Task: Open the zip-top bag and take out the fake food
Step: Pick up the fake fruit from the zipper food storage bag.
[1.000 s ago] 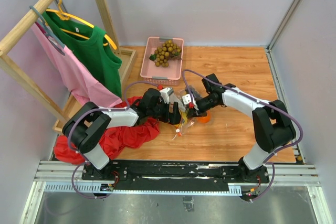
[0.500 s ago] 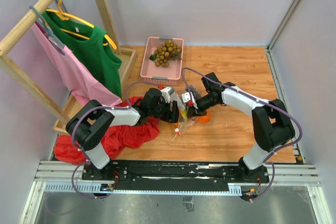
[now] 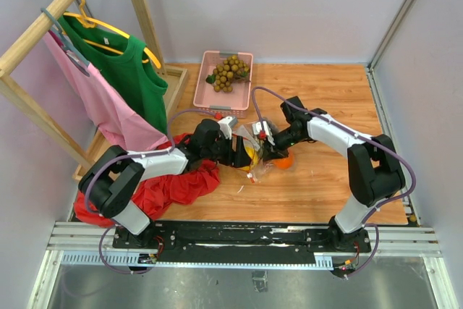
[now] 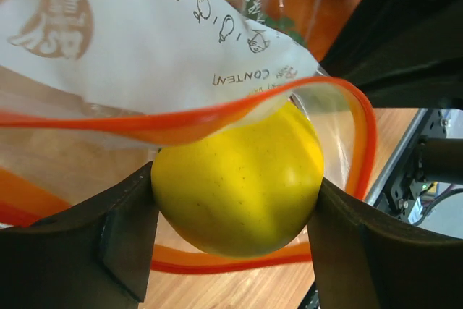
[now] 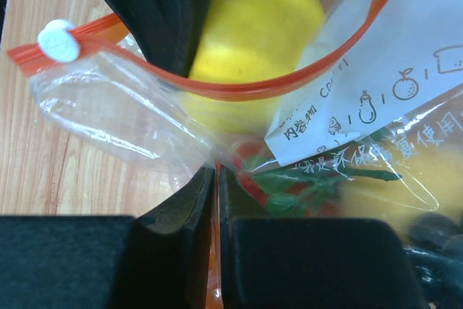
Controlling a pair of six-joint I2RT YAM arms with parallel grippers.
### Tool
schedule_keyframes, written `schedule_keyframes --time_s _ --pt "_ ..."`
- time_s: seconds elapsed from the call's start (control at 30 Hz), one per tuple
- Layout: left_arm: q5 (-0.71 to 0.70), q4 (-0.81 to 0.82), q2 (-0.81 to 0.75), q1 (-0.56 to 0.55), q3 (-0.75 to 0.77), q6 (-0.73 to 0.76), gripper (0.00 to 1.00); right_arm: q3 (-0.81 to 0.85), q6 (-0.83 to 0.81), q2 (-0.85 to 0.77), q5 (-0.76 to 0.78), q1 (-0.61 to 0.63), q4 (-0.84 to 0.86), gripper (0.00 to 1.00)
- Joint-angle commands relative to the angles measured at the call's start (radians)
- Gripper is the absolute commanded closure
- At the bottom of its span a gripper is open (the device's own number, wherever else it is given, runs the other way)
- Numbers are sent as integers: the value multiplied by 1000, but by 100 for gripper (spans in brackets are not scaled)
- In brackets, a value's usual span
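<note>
The clear zip-top bag [image 3: 255, 151] lies mid-table, its orange-red zip strip [image 4: 217, 115] open. My left gripper [image 3: 244, 155] is shut on a yellow lemon [image 4: 239, 179] at the bag's mouth; in the left wrist view the fingers [image 4: 101, 240] press both its sides. My right gripper [image 3: 268, 147] is shut on the bag's plastic edge [image 5: 217, 171], with the white slider [image 5: 59, 40] at upper left. The lemon also shows in the right wrist view [image 5: 253, 27]. An orange fruit [image 3: 282, 161] lies in the bag. A tan-brown bunch of little balls [image 3: 230, 73] sits in the pink basket [image 3: 210, 95].
A red cloth [image 3: 170, 186] lies under the left arm. A wooden rack [image 3: 43, 19] with a green shirt [image 3: 126, 70] and a pink garment [image 3: 101, 103] stands at the back left. Grey walls bound the table.
My left gripper has closed on the lemon at the bag's mouth. The right gripper holds the bag edge and has shifted it slightly.
</note>
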Motion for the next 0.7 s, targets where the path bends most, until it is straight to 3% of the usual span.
schedule_keyframes --time_s 0.0,0.37,0.67 --pt "11 -31 -57 21 -8 -9 85 11 52 10 74 -27 -37 93" --pt "159 -5 -104 112 -24 -208 89 -11 99 -4 132 -48 -19 93" --pt "213 -124 -159 128 -17 -168 90 39 124 -36 24 -71 -69 92"
